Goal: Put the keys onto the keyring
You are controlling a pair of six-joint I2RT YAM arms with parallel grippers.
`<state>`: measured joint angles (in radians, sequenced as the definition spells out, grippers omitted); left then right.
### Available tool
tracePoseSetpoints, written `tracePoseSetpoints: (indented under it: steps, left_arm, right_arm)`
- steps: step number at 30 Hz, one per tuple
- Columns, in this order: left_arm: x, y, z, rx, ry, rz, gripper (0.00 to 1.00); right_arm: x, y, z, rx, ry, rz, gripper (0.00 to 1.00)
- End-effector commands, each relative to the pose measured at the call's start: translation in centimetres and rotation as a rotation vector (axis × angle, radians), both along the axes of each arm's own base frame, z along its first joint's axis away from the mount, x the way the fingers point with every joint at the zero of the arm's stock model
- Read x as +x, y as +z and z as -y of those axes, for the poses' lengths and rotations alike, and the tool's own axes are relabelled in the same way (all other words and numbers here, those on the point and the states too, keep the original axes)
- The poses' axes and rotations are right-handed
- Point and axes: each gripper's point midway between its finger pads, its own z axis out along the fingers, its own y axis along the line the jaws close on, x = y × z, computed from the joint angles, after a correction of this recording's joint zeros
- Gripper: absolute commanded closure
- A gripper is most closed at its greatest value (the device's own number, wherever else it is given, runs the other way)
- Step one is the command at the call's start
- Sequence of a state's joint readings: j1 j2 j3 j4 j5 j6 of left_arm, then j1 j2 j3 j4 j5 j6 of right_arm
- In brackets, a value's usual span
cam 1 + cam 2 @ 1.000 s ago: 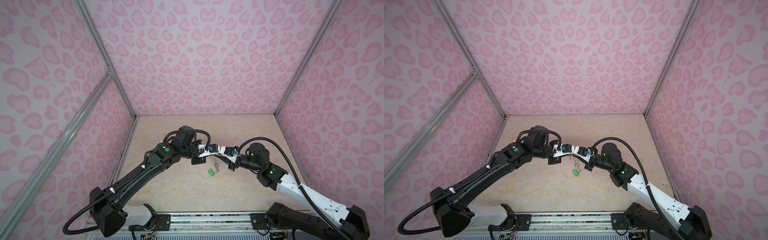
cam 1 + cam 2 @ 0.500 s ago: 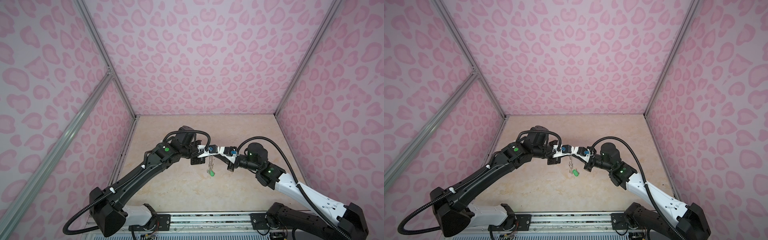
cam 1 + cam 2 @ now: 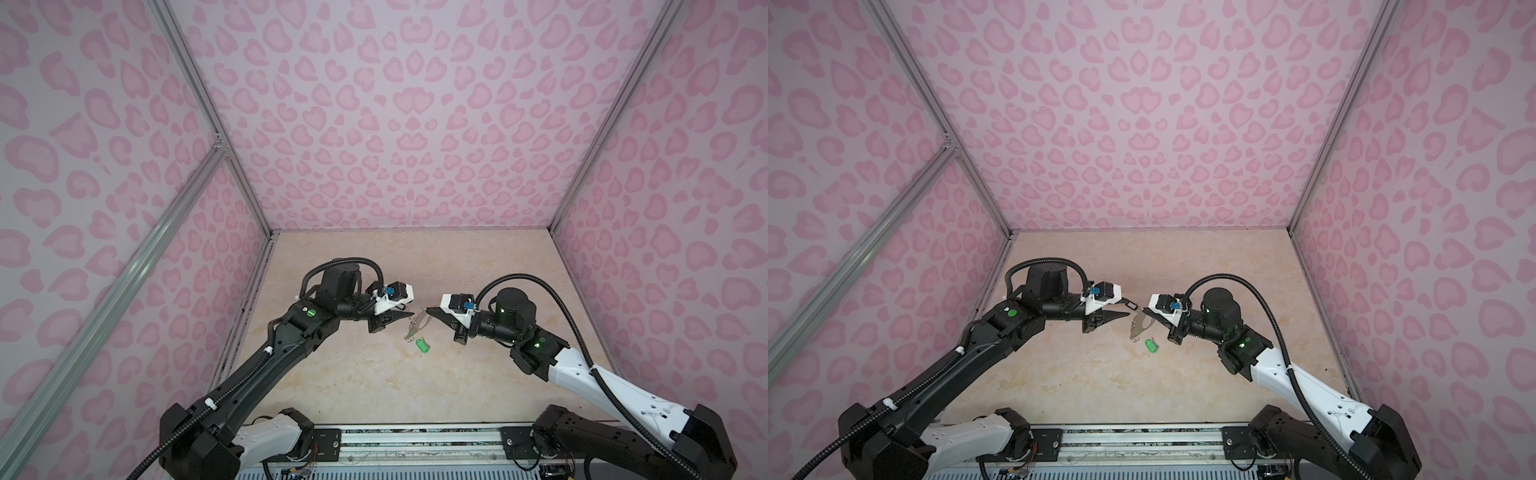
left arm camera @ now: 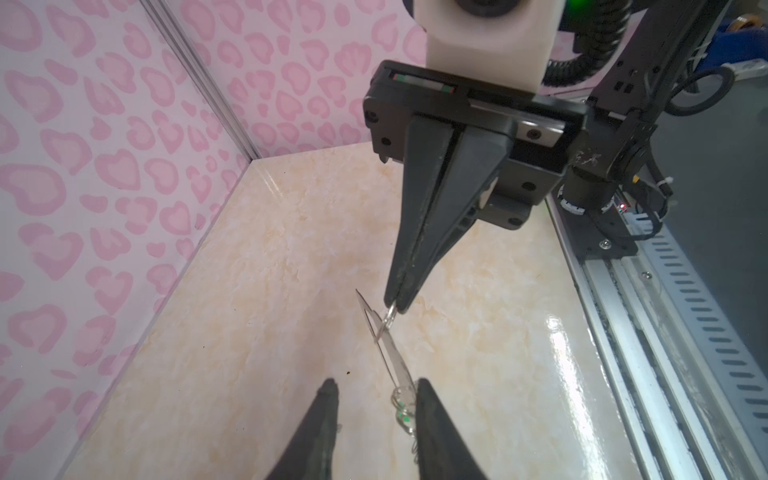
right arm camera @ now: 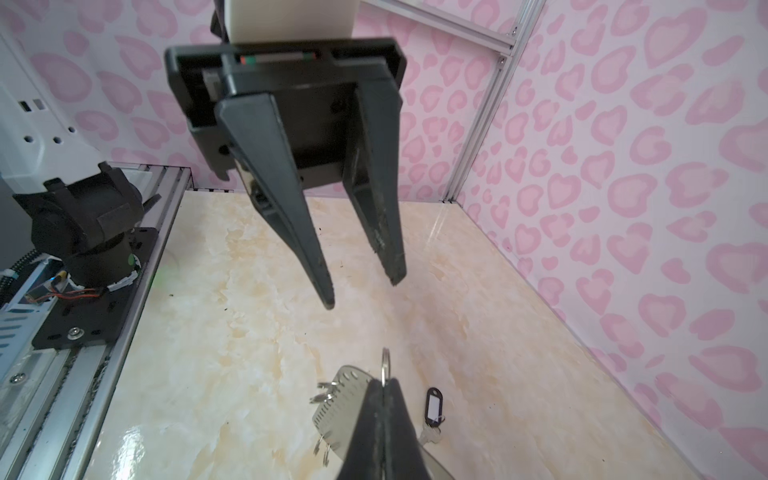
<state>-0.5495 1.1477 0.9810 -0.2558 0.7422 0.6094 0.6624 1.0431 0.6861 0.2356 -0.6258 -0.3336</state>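
Observation:
The keyring (image 3: 417,326) (image 3: 1140,324) (image 5: 338,403) is a flat grey plate with small split rings, hanging tilted above the table. My right gripper (image 3: 426,309) (image 3: 1144,309) (image 4: 395,305) (image 5: 384,384) is shut on one split ring at its upper edge. My left gripper (image 3: 409,311) (image 3: 1127,311) (image 4: 374,386) is open just left of the plate, one finger close beside its lower rings, holding nothing. The green-tagged key (image 3: 424,346) (image 3: 1149,345) shows just below the plate; whether it hangs or lies I cannot tell. The black-tagged key (image 5: 434,405) lies on the table.
The marble tabletop (image 3: 374,386) is boxed in by pink patterned walls (image 3: 395,124) on three sides. A metal rail with both arm bases (image 3: 415,440) runs along the front edge.
My left gripper has opened and drawn slightly back to the left. My right gripper has closed on the split ring and now holds the keyring alone.

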Motion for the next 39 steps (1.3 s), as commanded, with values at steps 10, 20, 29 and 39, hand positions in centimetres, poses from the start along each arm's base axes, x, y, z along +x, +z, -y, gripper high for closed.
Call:
tracePoseSetpoints:
  steps: [10, 20, 29, 39]
  left_arm:
    - [-0.1, 1.9, 0.8, -0.193, -0.044, 0.008, 0.72]
    - [-0.9, 1.2, 0.9, -0.182, -0.082, -0.015, 0.76]
    - [-1.3, 1.5, 1.5, -0.174, -0.108, -0.011, 0.86]
    - [-1.1, 2.0, 1.7, -0.154, -0.087, -0.004, 0.96]
  right_arm:
    - [-1.2, 2.2, -1.0, 0.094, 0.109, -0.005, 1.00]
    - [-1.3, 2.3, -1.4, 0.093, 0.131, -0.016, 1.00]
    - [-1.5, 2.2, -1.7, 0.087, 0.155, -0.032, 1.00]
    - [0.0, 0.8, -0.6, 0.006, 0.038, -0.014, 0.84]
